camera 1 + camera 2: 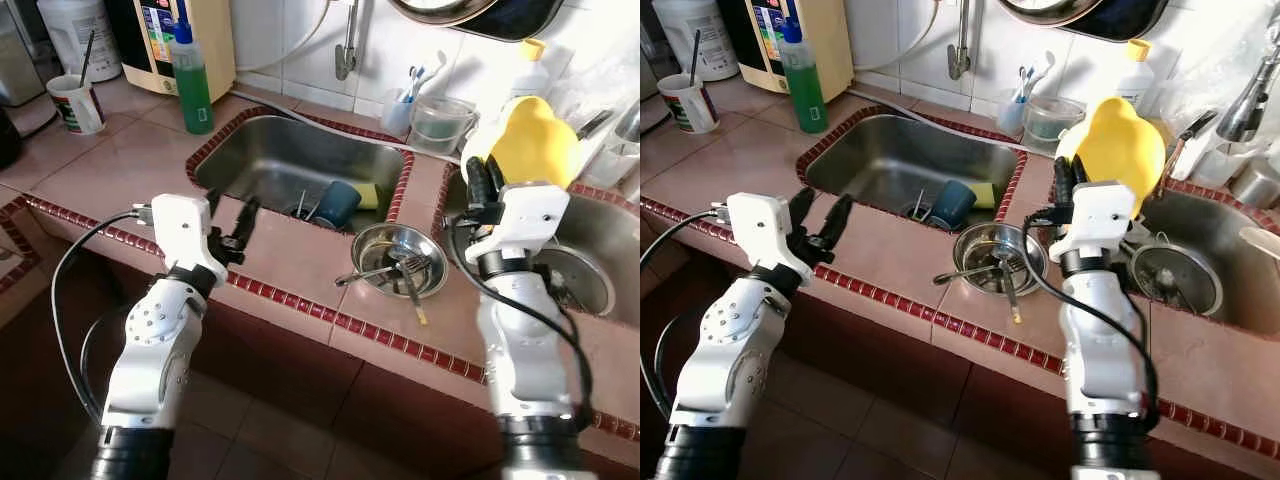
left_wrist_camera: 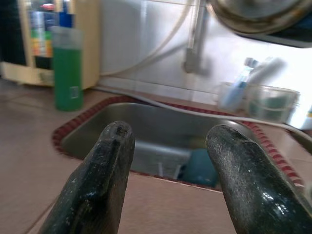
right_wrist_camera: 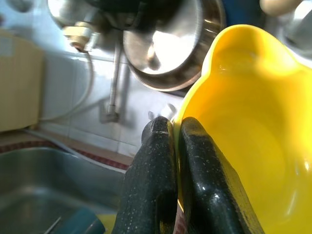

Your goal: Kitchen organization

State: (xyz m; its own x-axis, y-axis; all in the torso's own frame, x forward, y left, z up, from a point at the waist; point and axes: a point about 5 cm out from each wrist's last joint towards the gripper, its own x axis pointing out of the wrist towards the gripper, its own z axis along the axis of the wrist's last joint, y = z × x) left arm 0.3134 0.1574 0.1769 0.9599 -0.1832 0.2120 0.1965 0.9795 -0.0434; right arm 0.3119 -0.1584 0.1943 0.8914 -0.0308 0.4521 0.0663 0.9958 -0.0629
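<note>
Our right gripper clamps the yellow jug's rim over the worktop (left gripper spread, empty); next we judge it needs a resting place.

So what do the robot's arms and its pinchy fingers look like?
Both arms are silvery white with rounded, dotted joints, boxy white wrists and black cables looping alongside. The left gripper and right gripper each have two long, shiny black fingers with rounded tips.

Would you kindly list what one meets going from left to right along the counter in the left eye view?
White cup → green bottle → left gripper, open → blue cup in the sink → metal bowl with utensils → right gripper shut on the yellow jug.
</note>
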